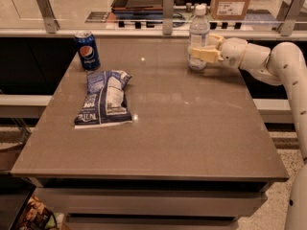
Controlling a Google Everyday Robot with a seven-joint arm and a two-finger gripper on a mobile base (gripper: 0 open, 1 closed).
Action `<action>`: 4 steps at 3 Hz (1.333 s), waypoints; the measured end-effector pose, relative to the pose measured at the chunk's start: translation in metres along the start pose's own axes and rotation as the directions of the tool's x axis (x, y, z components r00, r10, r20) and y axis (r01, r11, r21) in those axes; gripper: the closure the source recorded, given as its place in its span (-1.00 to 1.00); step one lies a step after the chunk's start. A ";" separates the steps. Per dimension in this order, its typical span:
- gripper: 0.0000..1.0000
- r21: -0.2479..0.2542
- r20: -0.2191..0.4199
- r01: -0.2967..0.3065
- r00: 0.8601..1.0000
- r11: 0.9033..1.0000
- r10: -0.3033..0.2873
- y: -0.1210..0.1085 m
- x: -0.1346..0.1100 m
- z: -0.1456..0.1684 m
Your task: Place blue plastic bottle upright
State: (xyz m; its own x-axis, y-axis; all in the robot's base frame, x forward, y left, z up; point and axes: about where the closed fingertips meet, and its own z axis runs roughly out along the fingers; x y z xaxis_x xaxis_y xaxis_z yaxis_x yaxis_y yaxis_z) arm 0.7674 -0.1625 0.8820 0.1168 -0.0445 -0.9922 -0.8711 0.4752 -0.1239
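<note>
A Pepsi can (87, 50) and crinkled snack bag (104, 98) lie on the left of the table (182, 138), apart from the work. Toward the back right, the blue plastic bottle (198, 30), clear and white-capped, stands upright. The gripper (197, 54) reaches in from the right, its 2 fingers clasped round the bottle's lower body, apparently steadying it.

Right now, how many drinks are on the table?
2. The Pepsi can stands at the far left corner. The blue plastic bottle stands upright at the far right, with the gripper closed around its lower half. None seem hidden.
</note>
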 end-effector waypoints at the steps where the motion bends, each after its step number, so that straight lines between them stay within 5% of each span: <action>1: 1.00 0.000 0.000 0.000 1.000 1.000 0.000 0.000 -0.001 0.000; 2: 0.70 0.000 0.000 0.000 1.000 1.000 0.000 0.000 -0.001 0.000; 4: -0.23 -0.001 0.000 0.000 1.000 1.000 0.000 0.000 -0.002 0.001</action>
State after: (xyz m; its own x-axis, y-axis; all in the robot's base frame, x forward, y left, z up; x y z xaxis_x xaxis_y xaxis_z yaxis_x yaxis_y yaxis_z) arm 0.7675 -0.1620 0.8843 0.1167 -0.0442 -0.9922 -0.8715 0.4746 -0.1237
